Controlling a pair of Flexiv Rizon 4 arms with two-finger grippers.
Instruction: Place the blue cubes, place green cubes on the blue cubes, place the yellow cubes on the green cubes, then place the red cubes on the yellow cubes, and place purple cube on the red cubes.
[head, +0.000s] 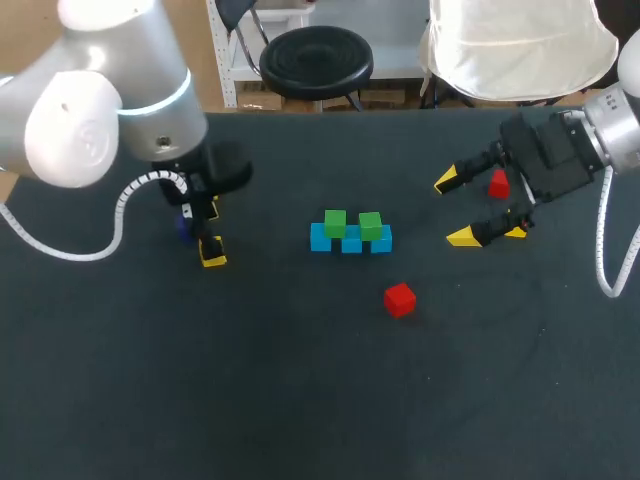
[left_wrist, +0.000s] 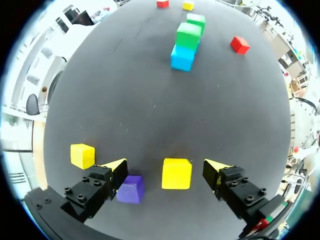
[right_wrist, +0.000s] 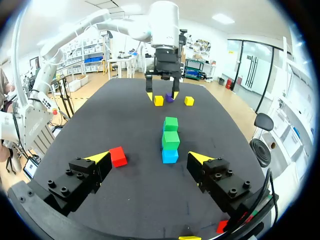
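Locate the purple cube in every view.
Head view: purple cube, a sliver showing beside the left tool.
Left wrist view: purple cube close by one finger, beside a yellow cube.
Right wrist view: purple cube at the far end, under the left tool.
Shared landmark: the blue-and-green stack.

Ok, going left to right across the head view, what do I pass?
Left gripper with yellow fingertips → row of small blue cubes topped by two green cubes → loose red cube → right gripper. The cubes that overlap either gripper are left out.
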